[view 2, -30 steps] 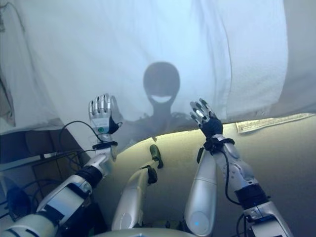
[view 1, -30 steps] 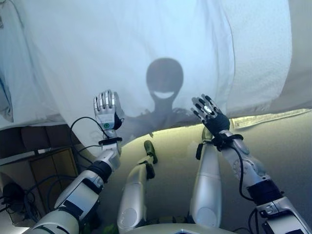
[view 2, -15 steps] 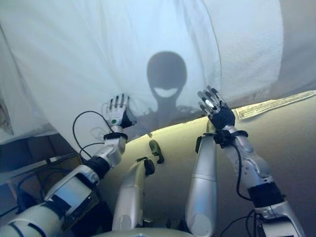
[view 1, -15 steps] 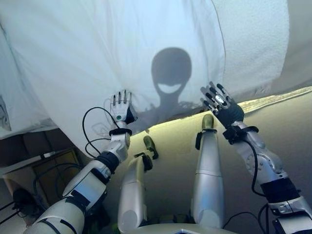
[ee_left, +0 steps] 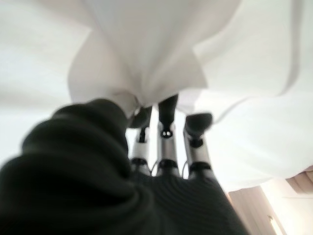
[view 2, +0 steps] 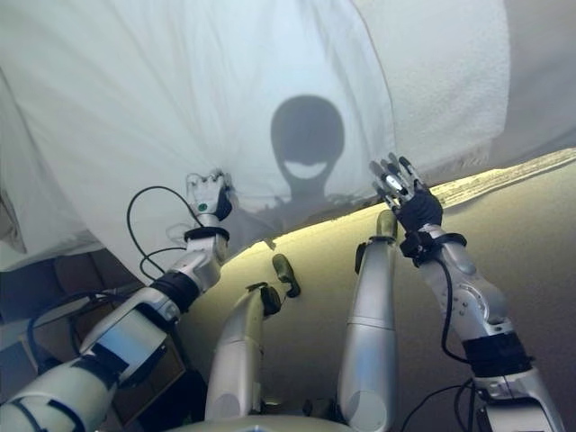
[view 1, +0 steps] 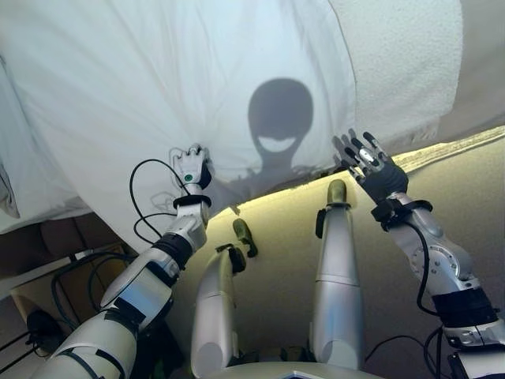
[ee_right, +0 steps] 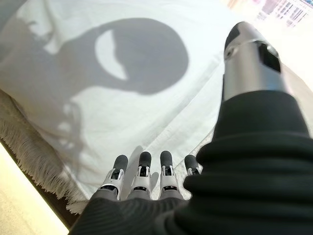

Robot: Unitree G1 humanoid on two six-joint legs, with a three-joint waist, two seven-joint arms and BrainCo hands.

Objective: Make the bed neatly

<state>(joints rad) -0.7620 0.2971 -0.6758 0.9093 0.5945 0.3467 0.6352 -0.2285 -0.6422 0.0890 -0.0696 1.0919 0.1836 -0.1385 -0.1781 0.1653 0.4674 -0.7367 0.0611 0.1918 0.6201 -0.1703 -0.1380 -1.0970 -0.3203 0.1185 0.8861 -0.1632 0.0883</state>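
Note:
A white sheet [view 1: 158, 87] covers the bed and hangs over its near edge. My left hand [view 1: 190, 167] is at that hanging edge, fingers curled into the cloth. In the left wrist view a fold of the sheet [ee_left: 142, 73] is pinched between thumb and fingers [ee_left: 167, 110]. My right hand [view 1: 371, 166] is open with straight fingers, held at the sheet's lower edge further right, holding nothing. The right wrist view shows its fingertips [ee_right: 142, 160] just short of the sheet [ee_right: 161, 112].
A textured white blanket [view 1: 402, 63] lies on the bed to the right of the sheet; its fringed edge [ee_right: 34, 147] shows under the sheet. A low wooden box with cables [view 1: 47, 296] stands at the lower left. Beige floor [view 1: 284, 237] lies below the bed edge.
My left hand has reached into the sheet's edge and curled shut on it. My right hand has moved right, still open. The view has shifted a little.

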